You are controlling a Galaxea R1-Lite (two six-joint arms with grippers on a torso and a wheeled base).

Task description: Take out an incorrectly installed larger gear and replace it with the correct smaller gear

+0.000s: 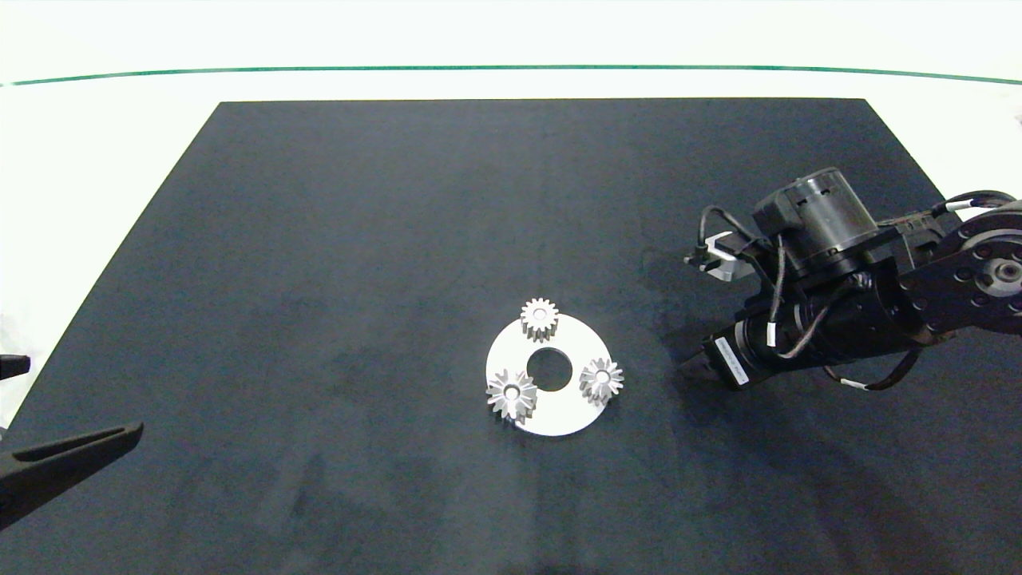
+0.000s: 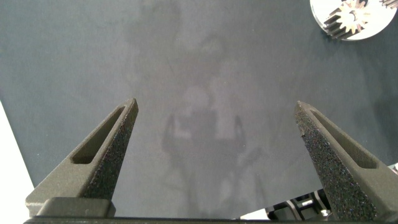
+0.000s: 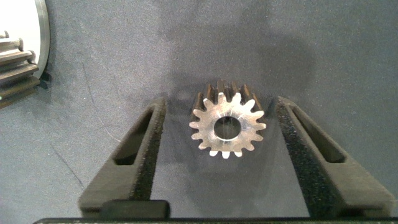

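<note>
1. The dark mat (image 1: 359,239) covers most of the table. All the work sits a little toward 4 o'clock from its middle.
2. The right gripper (image 3: 219,99) reaches in from 3 o'clock and is low over the mat, just beside the plate's 3 o'clock edge. Its fingers are spread apart.
3. The left gripper (image 2: 217,109) is parked at the mat's 8 o'clock corner, fingers wide apart and empty.
4. The round silver plate (image 1: 559,411) has a centre hole and carries three gears.
5. The larger gear (image 1: 512,393) is seated at the plate's 8 o'clock. It lies flat with its face up and its axis upright, so it has no long axis across the plate. I judge that removal is not yet begun.
6. Two other gears are on the plate: a short-toothed gear (image 1: 539,318) at 12 o'clock and another gear (image 1: 600,380) near 4 o'clock.
7. The smaller gear (image 3: 205,134) is off the plate, on the mat between the right gripper's fingers, with a gap showing on each side.
   - In the head view the arm hides it.
   - Its bore and bright face look back toward the wrist, and its axis runs roughly along the fingers.
   - Whether it lies flat or stands on its teeth, I cannot tell.
8. As I read it, everything is left to do: lift the larger gear off, then seat the smaller one.
</note>
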